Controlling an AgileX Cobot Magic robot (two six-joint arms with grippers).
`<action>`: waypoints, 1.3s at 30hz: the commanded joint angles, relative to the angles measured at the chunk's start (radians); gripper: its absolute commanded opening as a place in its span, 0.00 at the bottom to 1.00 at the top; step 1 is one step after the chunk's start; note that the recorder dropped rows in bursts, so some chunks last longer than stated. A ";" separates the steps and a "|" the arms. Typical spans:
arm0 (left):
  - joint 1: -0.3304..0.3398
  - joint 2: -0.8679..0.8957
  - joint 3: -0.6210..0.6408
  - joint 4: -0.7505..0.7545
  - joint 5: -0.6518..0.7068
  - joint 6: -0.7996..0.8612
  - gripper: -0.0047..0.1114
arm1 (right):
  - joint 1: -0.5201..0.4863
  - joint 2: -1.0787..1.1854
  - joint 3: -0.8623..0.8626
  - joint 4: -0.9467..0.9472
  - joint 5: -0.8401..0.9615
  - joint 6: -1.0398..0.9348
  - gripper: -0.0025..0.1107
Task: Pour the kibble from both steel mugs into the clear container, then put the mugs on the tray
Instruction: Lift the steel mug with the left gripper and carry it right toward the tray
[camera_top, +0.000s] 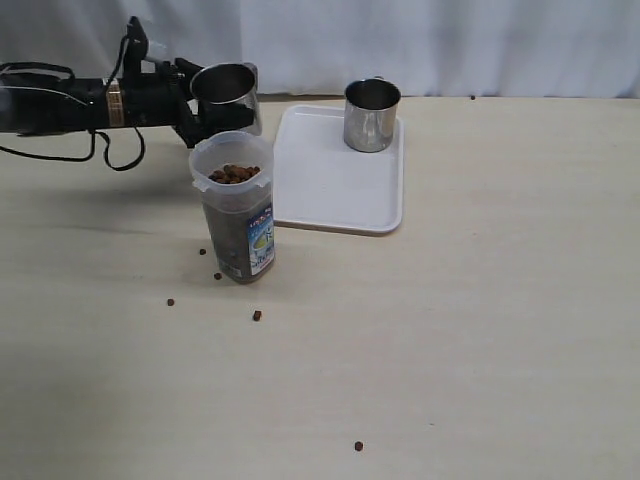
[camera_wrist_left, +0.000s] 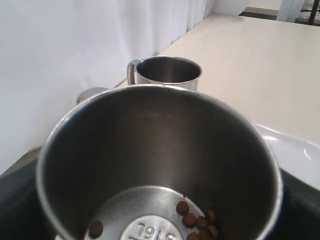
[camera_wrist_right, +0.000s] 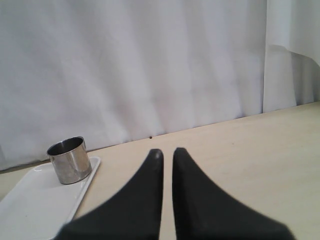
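Observation:
My left gripper (camera_top: 197, 104) is shut on a steel mug (camera_top: 226, 92), holding it off the table just behind the rim of the clear container (camera_top: 237, 215). In the left wrist view this mug (camera_wrist_left: 150, 140) fills most of the lower frame, with the dark fingers showing at both its sides; a few kibble pellets (camera_wrist_left: 197, 220) lie on its bottom. The container holds kibble (camera_top: 235, 174) up to near its rim. The second steel mug (camera_top: 372, 115) stands upright on the white tray (camera_top: 330, 185). My right gripper (camera_wrist_right: 167, 152) is shut and empty over bare table, out of the exterior view.
Loose pellets lie on the table: one in front of the container (camera_top: 257, 315), one to its left (camera_top: 170, 302), one far forward (camera_top: 358, 446). A white curtain (camera_top: 420, 40) hangs along the table's back edge. The tray's front half is bare.

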 joint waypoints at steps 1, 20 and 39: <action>-0.043 0.017 -0.049 -0.008 0.009 -0.008 0.04 | -0.007 0.004 0.004 0.003 0.003 -0.003 0.07; -0.127 0.103 -0.175 -0.054 0.092 -0.053 0.04 | -0.007 0.004 0.004 0.003 0.003 -0.003 0.07; -0.220 0.112 -0.175 -0.094 0.285 0.053 0.04 | -0.007 0.004 0.004 0.003 0.003 -0.003 0.07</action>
